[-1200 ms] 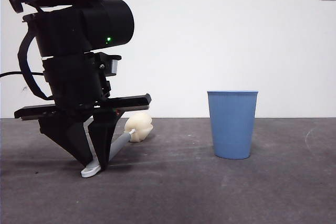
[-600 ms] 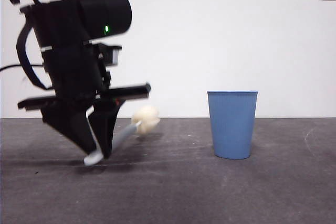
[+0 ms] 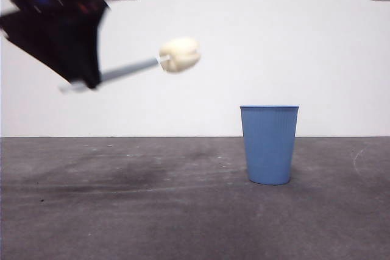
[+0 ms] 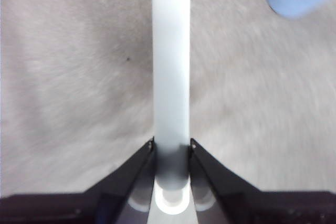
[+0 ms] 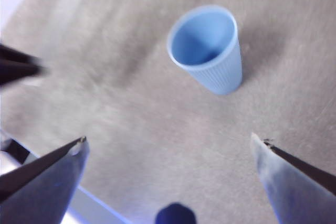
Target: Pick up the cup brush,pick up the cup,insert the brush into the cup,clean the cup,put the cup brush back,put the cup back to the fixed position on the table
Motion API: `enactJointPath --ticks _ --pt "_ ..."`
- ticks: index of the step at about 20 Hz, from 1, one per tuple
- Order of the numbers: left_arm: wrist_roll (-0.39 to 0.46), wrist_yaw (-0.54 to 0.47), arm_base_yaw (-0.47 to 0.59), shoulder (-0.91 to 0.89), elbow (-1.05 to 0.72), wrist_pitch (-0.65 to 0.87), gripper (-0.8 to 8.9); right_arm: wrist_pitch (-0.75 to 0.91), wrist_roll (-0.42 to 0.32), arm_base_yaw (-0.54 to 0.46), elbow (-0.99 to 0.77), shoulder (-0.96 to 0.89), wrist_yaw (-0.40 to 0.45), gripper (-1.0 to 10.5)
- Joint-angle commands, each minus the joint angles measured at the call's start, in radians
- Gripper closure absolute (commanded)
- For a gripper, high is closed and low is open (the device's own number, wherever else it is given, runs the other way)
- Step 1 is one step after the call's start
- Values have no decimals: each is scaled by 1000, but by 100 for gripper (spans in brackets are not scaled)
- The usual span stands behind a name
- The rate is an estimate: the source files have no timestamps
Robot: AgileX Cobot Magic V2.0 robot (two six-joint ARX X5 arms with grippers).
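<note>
The left gripper [image 3: 82, 80] hung high above the table's [image 3: 122, 211] left side, its jaws clamped on the brush [image 3: 131, 69] near the handle's end. The brush was in the air, nearly level, its sponge head [image 3: 179, 55] pointing toward the cup [image 3: 269, 144]. The cup stood upright and alone right of the table's middle. The right gripper [image 5: 170, 182] hovered up and to the right of it, jaws wide apart and empty.
</note>
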Motion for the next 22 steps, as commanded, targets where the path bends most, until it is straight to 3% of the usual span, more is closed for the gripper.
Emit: enactJointPath --ticks 1,4,7,13,22 --pt "88 -3 3 -87 -2 -77 822 145 30 13 -118 0 -5 381" --pt "91 -2 3 -178 -2 -166 822 371 116 43 -259 2 2 382" --pt "91 4 3 -225 -2 -200 822 520 148 74 -355 29 55 382" --pt "91 8 3 -236 -2 -232 822 757 116 140 -405 196 142 383" --pt "90 29 3 -236 -2 -233 822 1125 52 222 -405 554 190 384"
